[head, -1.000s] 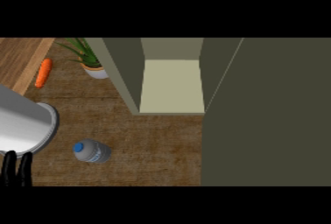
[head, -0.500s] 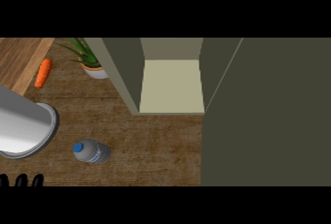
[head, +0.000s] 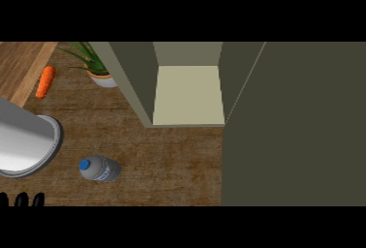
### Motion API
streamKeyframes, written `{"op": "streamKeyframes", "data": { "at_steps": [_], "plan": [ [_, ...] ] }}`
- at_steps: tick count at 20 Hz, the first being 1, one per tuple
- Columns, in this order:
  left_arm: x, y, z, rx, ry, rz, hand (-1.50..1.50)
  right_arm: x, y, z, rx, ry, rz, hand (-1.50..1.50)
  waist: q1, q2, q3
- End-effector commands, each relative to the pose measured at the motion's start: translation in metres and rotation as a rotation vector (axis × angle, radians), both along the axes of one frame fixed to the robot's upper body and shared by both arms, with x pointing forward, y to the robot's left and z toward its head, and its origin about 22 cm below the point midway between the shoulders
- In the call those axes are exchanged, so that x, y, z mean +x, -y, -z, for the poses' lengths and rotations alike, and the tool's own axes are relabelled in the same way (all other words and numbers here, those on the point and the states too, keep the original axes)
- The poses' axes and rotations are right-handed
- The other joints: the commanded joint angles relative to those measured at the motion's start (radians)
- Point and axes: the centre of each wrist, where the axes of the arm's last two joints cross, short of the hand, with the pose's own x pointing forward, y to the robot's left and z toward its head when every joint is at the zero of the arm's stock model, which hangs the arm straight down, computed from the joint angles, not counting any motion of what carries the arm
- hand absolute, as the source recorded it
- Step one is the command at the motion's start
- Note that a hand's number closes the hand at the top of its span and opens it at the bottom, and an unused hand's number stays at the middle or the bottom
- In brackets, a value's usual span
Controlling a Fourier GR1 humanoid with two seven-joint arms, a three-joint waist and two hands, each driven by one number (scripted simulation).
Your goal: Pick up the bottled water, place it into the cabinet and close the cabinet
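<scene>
You have the bottled water [head: 99,169] standing upright on the counter [head: 172,160], untouched, in front of the open cabinet [head: 188,94]. Only your left hand's [head: 22,199] fingertips show at the lower left edge, well short of it; whether they're open you cannot tell.

Head view, steeply down onto counter [head: 164,160]

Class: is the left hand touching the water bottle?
Apart. The head view shows bare counter between the left hand, at the lower edge, and the bottle.
</scene>
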Motion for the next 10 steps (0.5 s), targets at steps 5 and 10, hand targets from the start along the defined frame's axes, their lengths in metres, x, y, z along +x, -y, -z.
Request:
{"op": "streamKeyframes", "data": {
  "at_steps": [5, 10],
  "plan": [
    [0.028, -0.006, 0.033, -0.049, -0.048, -0.060, -1.50, -0.024, -0.002, -0.033, 0.032, 0.056, -0.027, -1.50, -0.002, 0.004, -0.001],
    [0.025, -0.039, 0.050, -0.070, -0.071, -0.080, -1.50, -0.037, -0.002, -0.043, 0.016, 0.065, -0.034, -1.50, 0.003, 0.000, -0.003]
  ]
}}
